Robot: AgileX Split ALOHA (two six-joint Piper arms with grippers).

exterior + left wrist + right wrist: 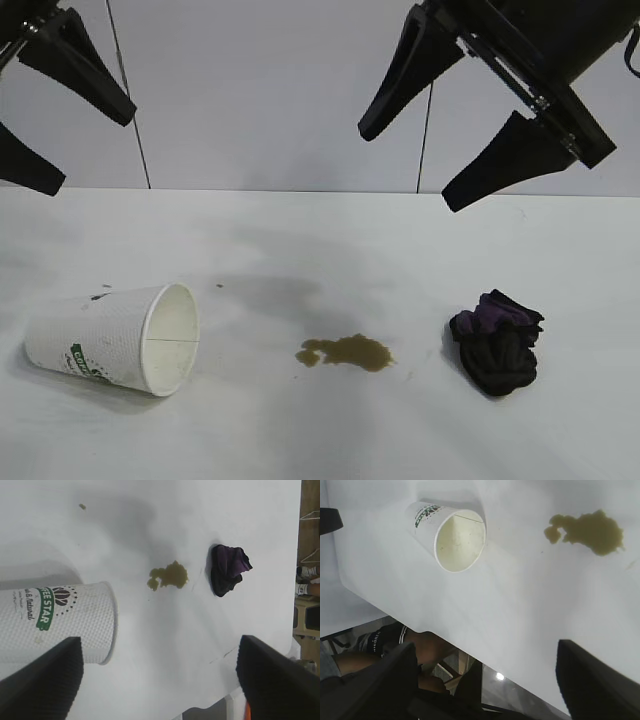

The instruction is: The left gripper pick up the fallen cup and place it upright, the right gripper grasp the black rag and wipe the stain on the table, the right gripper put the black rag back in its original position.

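Note:
The white cup [115, 340] lies on its side at the left of the table [300, 230], its mouth facing the brown stain [347, 352] in the middle. To the right of the stain sits the bunched black rag [497, 342] with a purple patch. My left gripper [90, 150] hangs open high above the cup, nothing between its fingers. My right gripper [410, 168] is also open and empty, raised between stain and rag. The left wrist view shows the cup [60, 620], stain [170, 575] and rag [227, 570] beyond the gripper [159, 642]. The right wrist view shows the cup [452, 530] and stain [587, 530] beyond its gripper [486, 647].
A small brown speck [219, 285] lies behind the cup. A pale wall stands behind the table. Past the table's front edge, a person's legs [395, 640] show in the right wrist view. Stools and clutter [307, 615] stand off the table's right end.

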